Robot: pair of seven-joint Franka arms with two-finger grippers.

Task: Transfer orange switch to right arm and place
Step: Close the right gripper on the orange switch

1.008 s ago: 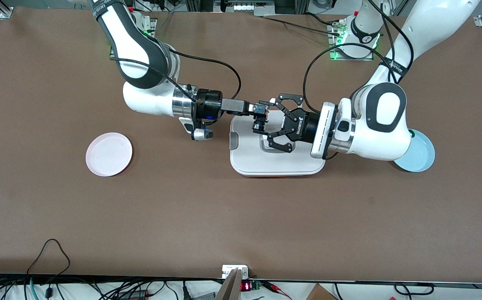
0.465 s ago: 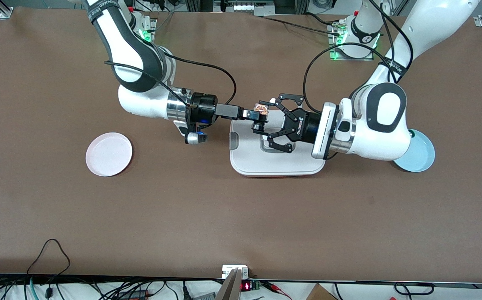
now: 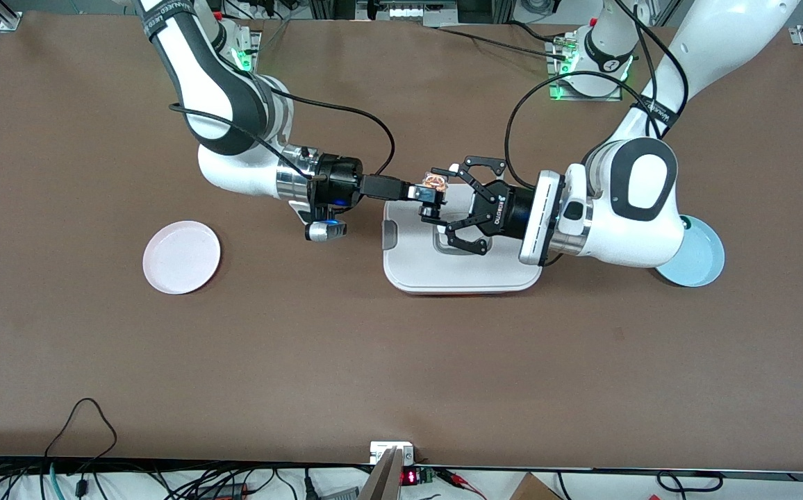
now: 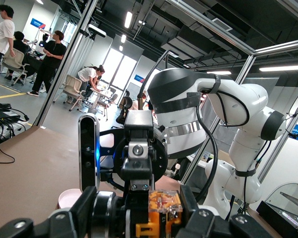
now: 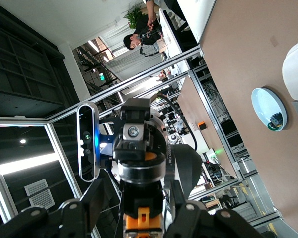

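Note:
The orange switch (image 3: 433, 183), black with a clear orange block, hangs over the white tray (image 3: 457, 274). My left gripper (image 3: 443, 196), the ROBOTIQ one, spans it end to end and is shut on it. In the left wrist view the switch (image 4: 164, 206) lies across between my fingers, which touch both ends. My right gripper (image 3: 424, 192) reaches in from the right arm's end, its fingers above and below the switch's middle. In the right wrist view the switch (image 5: 144, 218) stands between my fingers with a gap on each side, so that gripper is open.
A pink plate (image 3: 181, 257) lies toward the right arm's end. A light blue plate (image 3: 697, 260) sits partly under the left arm; in the right wrist view it (image 5: 262, 101) holds a small green-capped switch (image 5: 274, 120). Cables run along the table's near edge.
My right gripper has drawn back a little toward its own end, uncovering the switch's orange top. The left gripper and the switch have stayed almost still.

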